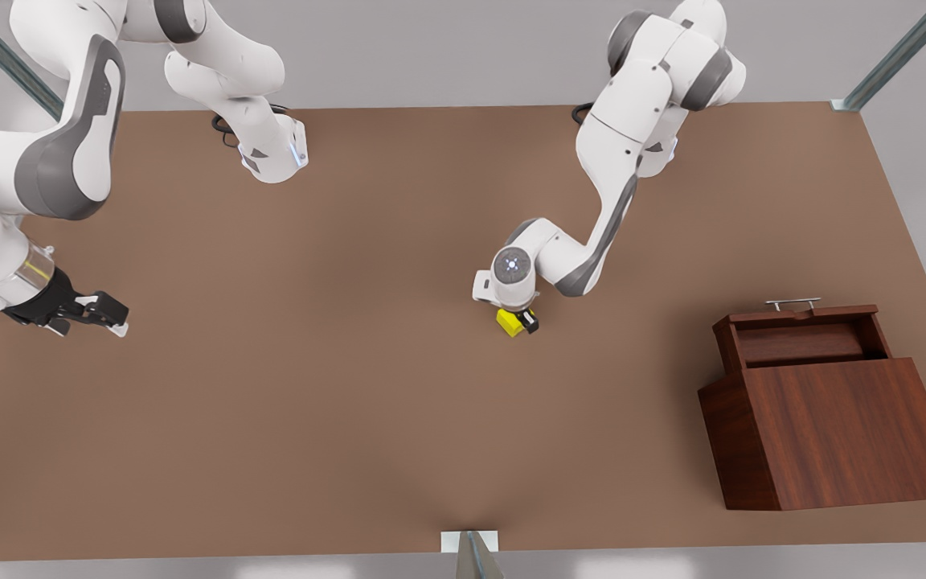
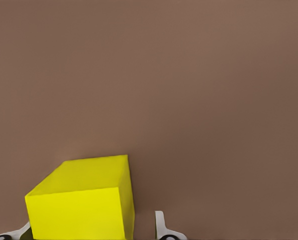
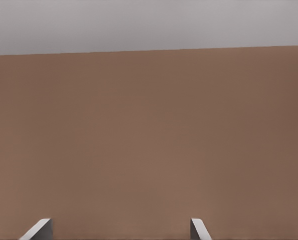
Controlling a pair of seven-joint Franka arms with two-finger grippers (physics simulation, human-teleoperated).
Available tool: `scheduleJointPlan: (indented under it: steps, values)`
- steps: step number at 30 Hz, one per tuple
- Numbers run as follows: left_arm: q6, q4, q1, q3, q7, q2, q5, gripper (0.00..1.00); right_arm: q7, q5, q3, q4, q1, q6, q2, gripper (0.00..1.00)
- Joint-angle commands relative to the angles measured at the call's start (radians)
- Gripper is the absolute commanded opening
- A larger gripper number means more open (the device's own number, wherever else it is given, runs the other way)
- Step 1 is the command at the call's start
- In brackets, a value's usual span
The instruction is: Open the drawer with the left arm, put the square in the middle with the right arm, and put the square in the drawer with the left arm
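The yellow square (image 1: 508,322) rests on the brown tabletop near the middle. My left gripper (image 1: 522,322) is lowered over it, open, a finger on each side. In the left wrist view the square (image 2: 84,200) sits between the fingertips (image 2: 161,225), nearly touching one and with a small gap to the other. The drawer (image 1: 801,339) is pulled out of the wooden cabinet (image 1: 841,434) at the front view's right, its silver handle (image 1: 792,303) facing the far side; the tray holds nothing. My right gripper (image 1: 113,315) waits open at the front view's left edge, nothing between its fingers (image 3: 39,227).
The table (image 1: 310,418) is bare brown between the square and the cabinet. Both arm bases stand along the far edge. Metal frame posts (image 1: 475,555) stand at the near edge and the far corners.
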Motion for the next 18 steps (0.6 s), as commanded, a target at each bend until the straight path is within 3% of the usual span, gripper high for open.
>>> scheduleJointPlan:
  steps: [1,3,18]
  values:
    - [0.000,0.002,0.000,0.000,0.000,0.002,0.001,0.88,0.000,0.000,-0.001,0.000,0.005,0.001,0.002,1.00]
    - [0.000,0.008,0.000,0.000,-0.002,0.012,0.000,0.79,0.001,0.000,0.000,0.000,0.005,0.001,0.000,1.00]
    - [-0.005,0.021,0.000,0.002,-0.012,0.012,0.000,0.70,0.000,0.000,-0.001,0.002,0.000,-0.002,-0.001,1.00]
